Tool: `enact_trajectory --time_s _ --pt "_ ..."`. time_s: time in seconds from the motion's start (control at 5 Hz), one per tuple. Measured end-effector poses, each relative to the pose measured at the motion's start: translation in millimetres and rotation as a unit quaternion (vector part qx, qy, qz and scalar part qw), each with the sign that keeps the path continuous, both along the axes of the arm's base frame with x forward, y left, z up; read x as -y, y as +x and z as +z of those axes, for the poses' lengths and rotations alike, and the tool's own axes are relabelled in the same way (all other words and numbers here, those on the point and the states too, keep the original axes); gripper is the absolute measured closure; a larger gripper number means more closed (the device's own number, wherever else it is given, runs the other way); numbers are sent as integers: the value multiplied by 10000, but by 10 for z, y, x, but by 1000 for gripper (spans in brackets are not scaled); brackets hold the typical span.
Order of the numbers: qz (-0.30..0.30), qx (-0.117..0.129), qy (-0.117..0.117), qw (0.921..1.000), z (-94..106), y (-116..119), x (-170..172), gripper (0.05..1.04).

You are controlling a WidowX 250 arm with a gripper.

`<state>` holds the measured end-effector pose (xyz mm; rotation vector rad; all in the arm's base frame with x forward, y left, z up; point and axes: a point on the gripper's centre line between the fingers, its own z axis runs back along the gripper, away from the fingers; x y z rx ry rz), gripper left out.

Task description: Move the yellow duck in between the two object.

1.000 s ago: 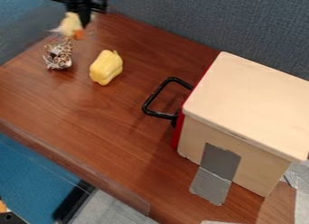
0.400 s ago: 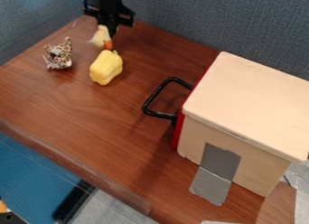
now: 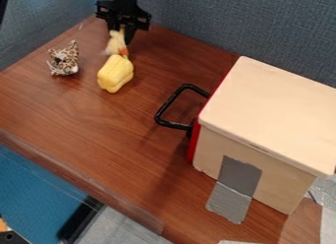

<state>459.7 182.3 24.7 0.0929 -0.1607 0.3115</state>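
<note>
The yellow duck is in the tool, just above the yellow pepper in the view. Its long axis runs nearly upright in the view, its top end between the fingers and its lower end leaning slightly to the right. An orange part, seemingly the bill or a foot, points down toward the pepper, and a pale part sticks out to the lower left. Whether duck and pepper touch, I cannot tell. The tool hangs down from the top edge, closed in on the duck's upper end.

The ridged pepper stands near the spotted toy, which lies to its left, apart from it. The duck is beyond the gap between the two, toward the pepper's far end. Farther right on the wooden bench sits a pale box with a red edge, a black handle facing the pepper, and grey tape down its near side.
</note>
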Motion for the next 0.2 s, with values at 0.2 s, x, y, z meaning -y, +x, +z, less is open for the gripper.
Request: enact_trajectory --time_s 0.2 --pt "-171 390 -81 9991 422 30 -4 231"
